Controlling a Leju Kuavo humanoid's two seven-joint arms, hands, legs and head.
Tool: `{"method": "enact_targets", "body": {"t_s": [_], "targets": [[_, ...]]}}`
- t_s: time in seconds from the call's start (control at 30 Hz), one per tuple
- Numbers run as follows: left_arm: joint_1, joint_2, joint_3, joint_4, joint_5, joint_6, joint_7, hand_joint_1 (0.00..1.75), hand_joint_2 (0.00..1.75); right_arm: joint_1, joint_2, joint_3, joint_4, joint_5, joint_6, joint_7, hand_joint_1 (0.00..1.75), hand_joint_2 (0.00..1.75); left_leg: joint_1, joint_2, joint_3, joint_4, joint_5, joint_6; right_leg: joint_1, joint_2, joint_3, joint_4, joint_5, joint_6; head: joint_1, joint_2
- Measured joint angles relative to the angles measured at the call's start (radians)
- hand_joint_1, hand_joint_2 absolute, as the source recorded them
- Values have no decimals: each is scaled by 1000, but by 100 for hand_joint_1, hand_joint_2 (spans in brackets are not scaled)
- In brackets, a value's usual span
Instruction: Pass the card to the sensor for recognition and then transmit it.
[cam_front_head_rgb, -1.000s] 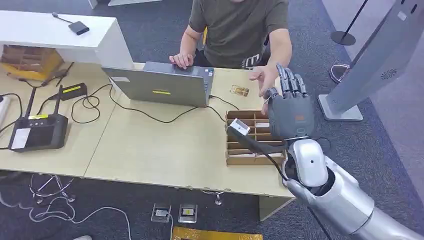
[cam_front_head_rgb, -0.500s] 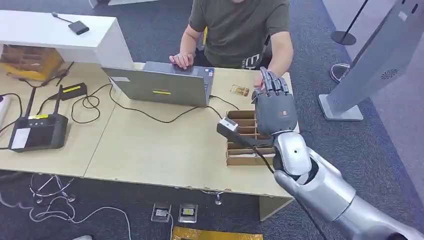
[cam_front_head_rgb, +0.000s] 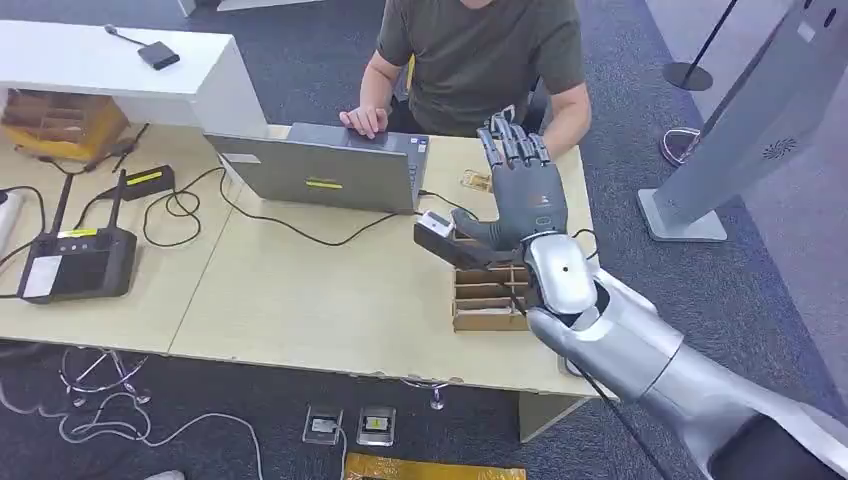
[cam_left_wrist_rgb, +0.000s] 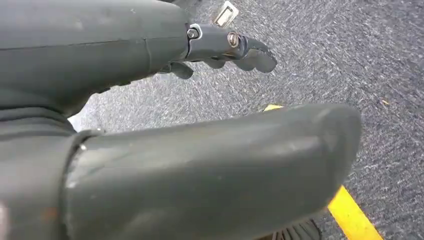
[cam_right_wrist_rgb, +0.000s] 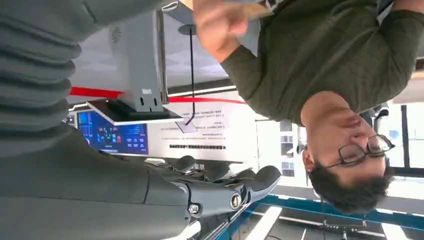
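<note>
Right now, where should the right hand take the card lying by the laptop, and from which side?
Probably by its long edges, pinched from above. The card lies flat on the table, so there is nothing to wrap around. The laptop crowds one side; come in from the robot's right, where the right hand hovers open.
</note>
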Motion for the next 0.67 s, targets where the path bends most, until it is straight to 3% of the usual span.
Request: {"method": "enact_targets", "body": {"t_s": [0.13, 0.23, 0.43, 0.53, 0.67], "targets": [[0, -3, 0, 0, 10, 2, -6, 0, 0, -35, -7, 32, 37, -39, -14, 51, 0, 0, 0, 1, 0, 0, 0, 0, 0, 1, -2, 0, 0, 0, 0, 0], [1, -5, 0, 0, 22, 2, -9, 0, 0, -74, -47, 55, 61, -64, -10, 104, 0, 0, 0, 0, 0, 0, 0, 0, 0, 0, -2, -1, 0, 0, 0, 0], [4, -9, 0, 0, 63, 15, -21, 0, 0, -86, -204, 54, 80, -62, 23, 140, 0, 0, -1, 0, 1, 1, 0, 0, -1, 0, -2, -2, 0, 0, 0, 0], [6, -15, 0, 0, 87, 48, 2, 0, 0, 1, -290, -84, 94, -82, 11, 140, 0, 0, -1, -4, 1, 2, -1, 1, -1, -4, 1, -3, 0, 1, 1, 0], [7, -25, 0, 0, 132, 99, 13, 0, 0, 148, -362, -323, 124, -170, -96, 140, 0, 0, -1, -8, 0, 2, -2, 2, 0, -9, 2, -4, 0, 1, 0, 0]]}}
